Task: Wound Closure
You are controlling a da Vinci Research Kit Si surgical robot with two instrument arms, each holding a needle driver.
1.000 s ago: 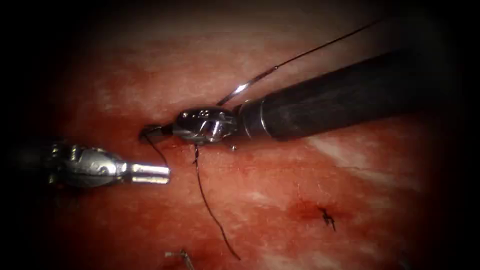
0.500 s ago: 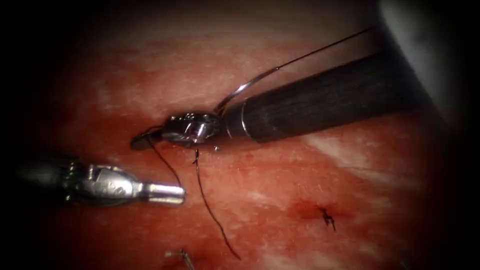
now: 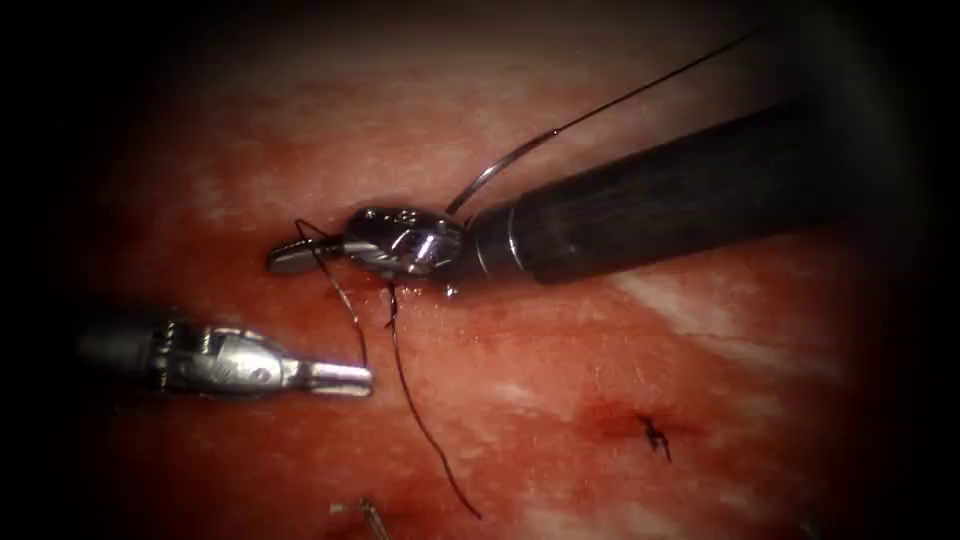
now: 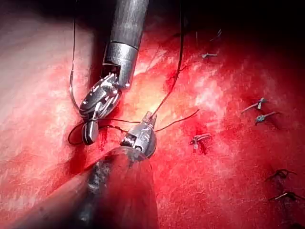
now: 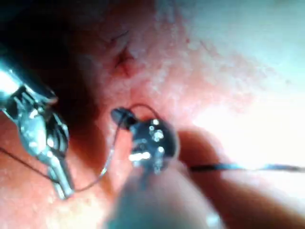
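one thin dark thread (looped) between both tools' fingers

Needle partly hidden behind the right pincer; thread beyond it cut off by the frame edge.

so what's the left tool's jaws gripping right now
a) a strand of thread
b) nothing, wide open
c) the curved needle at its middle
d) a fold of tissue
a: in the endoscope view the left tool has its jaws closed on the end of the dark thread that runs up and loops around the right tool; the left wrist view shows the same strand meeting its tip.
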